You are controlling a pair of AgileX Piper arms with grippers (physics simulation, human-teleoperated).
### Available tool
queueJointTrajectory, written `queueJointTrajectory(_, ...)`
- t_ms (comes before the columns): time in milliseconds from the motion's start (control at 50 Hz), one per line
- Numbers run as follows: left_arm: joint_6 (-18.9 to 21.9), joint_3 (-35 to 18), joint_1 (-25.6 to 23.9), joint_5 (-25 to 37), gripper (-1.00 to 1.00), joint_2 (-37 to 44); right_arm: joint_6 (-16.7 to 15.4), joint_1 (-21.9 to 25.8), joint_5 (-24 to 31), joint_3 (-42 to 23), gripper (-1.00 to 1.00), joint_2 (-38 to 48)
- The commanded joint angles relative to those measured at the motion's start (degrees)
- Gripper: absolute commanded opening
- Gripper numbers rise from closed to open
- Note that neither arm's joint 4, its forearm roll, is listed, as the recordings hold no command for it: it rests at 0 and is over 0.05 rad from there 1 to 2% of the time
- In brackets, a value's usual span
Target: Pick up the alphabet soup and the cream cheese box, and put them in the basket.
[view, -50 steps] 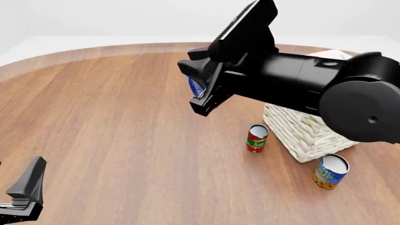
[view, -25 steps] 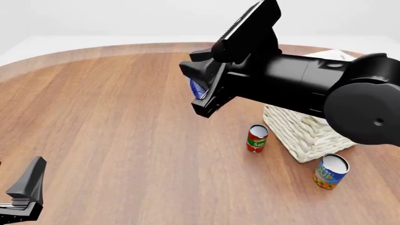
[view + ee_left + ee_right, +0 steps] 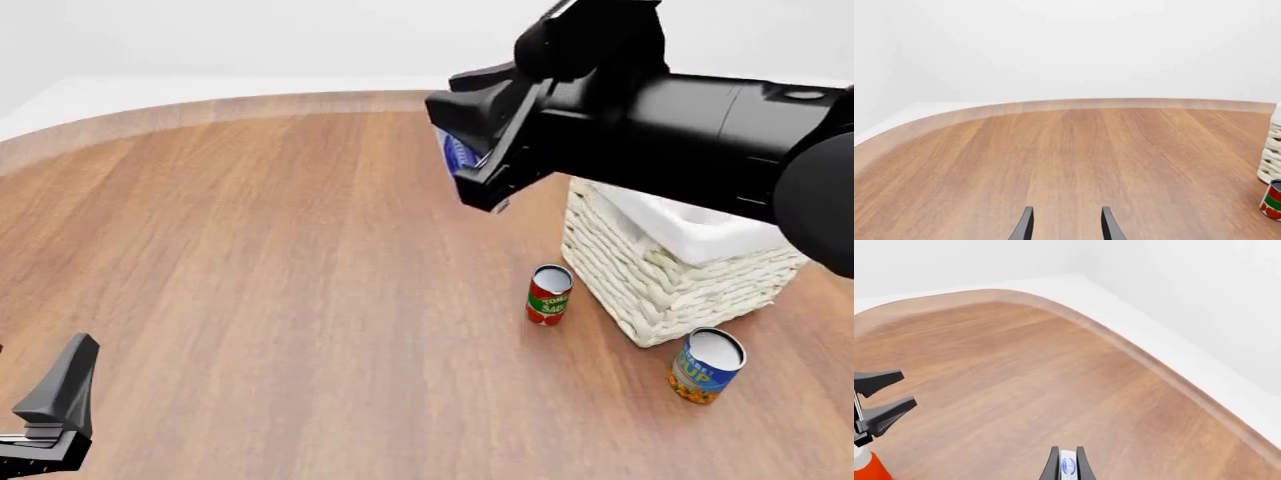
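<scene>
Fingers of my right gripper (image 3: 1067,463) are clamped on the small flat blue-and-white cream cheese box (image 3: 1068,465), held up in the air; in the front view the box (image 3: 461,153) shows only as a blue sliver between black parts. Compared with a second ago, the right arm has swung toward the large square cream wicker basket (image 3: 650,270), so the box now hangs nearer the basket's left edge but still out over the wooden tabletop (image 3: 267,260). The white cloth lining (image 3: 694,228), hidden behind the arm before, is now partly uncovered.

My left gripper (image 3: 54,410) sits low at the near left, same spot as before, its fingers (image 3: 1025,226) apart with nothing between them.

The wide blue-and-yellow alphabet soup can (image 3: 703,366) stands upright on the tabletop near the basket's front corner, unmoved. The slim red-and-green tomato sauce can (image 3: 547,294) stands just left of the basket. In the left wrist view that can (image 3: 1272,200) is cut off at the frame edge. The basket's far side is covered by the right arm.
</scene>
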Motion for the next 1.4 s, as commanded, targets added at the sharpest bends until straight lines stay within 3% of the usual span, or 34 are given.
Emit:
queueJointTrajectory(20, 0.0, 0.0, 0.0, 0.0, 1.00, 0.0, 0.9, -3.3, 2.9, -2.8, -1.00, -0.2)
queueJointTrajectory(840, 0.0, 0.0, 0.0, 0.0, 1.00, 0.0, 3.0, -14.2, 7.1, -2.5, -1.00, -7.3)
queueJointTrajectory(1000, 0.0, 0.0, 0.0, 0.0, 1.00, 0.0, 3.2, -15.9, 9.1, -4.9, -1.00, -7.2)
queueJointTrajectory(1400, 0.0, 0.0, 0.0, 0.0, 1.00, 0.0, 4.1, -20.6, 9.0, -1.8, -1.00, -10.0)
